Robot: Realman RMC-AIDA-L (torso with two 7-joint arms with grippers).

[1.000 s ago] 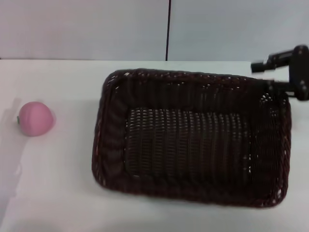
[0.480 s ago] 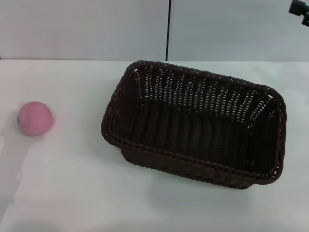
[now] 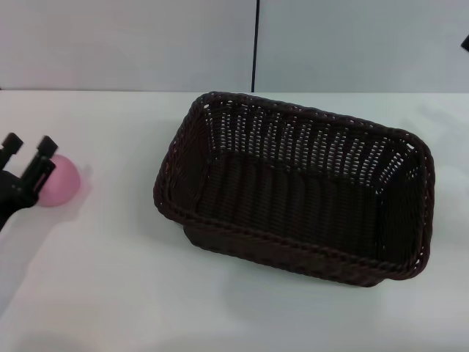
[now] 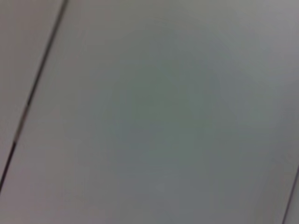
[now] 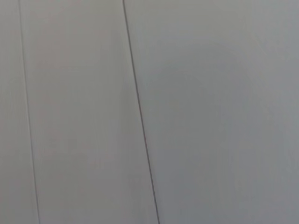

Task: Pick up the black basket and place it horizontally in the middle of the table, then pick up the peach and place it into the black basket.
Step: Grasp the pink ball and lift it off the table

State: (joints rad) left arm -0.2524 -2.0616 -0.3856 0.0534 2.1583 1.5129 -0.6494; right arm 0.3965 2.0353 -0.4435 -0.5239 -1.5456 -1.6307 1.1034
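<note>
**Basket set down, my left gripper at the peach**

The white table (image 3: pixel 102 293) fills the head view. The black basket (image 3: pixel 293 194) sits upright on it, near the middle and a little toward my right, long side across, slightly skewed. My left gripper (image 3: pixel 29 150) is at the table's left edge, its fingers (image 3: pixel 45 148) about two-thirds open, overlapping the pink peach (image 3: pixel 62 182) just beside them. My right gripper barely shows at the upper right corner; I cannot tell its state.

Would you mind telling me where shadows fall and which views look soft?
Head view: the left gripper and its arm throw a faint grey shadow on the table, and the black basket shades its own floor; both wrist views show only blurred grey panels.
</note>
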